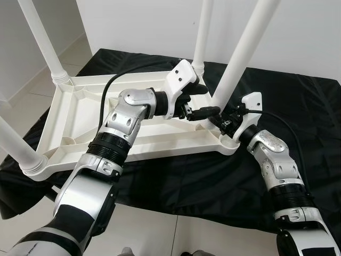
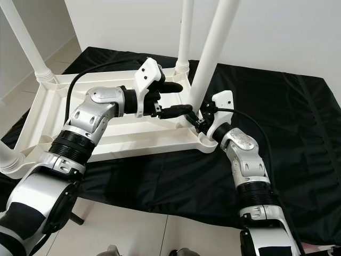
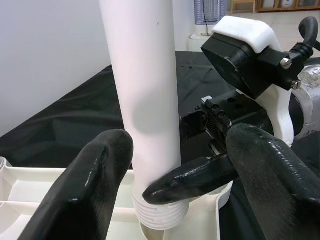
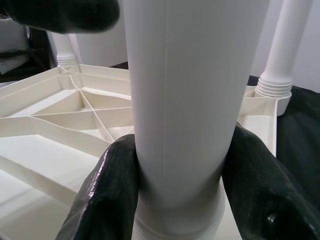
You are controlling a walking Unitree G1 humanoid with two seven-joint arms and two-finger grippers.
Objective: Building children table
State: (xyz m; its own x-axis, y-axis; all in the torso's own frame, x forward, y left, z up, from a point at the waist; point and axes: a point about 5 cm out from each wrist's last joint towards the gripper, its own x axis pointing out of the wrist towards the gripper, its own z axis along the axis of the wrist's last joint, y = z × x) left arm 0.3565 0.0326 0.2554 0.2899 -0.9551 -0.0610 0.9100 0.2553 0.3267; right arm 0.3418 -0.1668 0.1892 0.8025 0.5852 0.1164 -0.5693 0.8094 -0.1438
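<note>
Children's table, white plastic, lies upside down on a black cloth spread over a table, its ribbed underside facing up. No brand, label or writing can be read on it. Four white legs stand in its corner sockets, and all are cut off by the picture's top or left edge. At the corner nearest the robot's right arm, the right gripper pinches the near leg just above its threaded base, a finger pressed to each side. The left gripper reaches across the underside to the same leg with fingers spread, one on each side of it. The socket itself shows just below the fingers.
</note>
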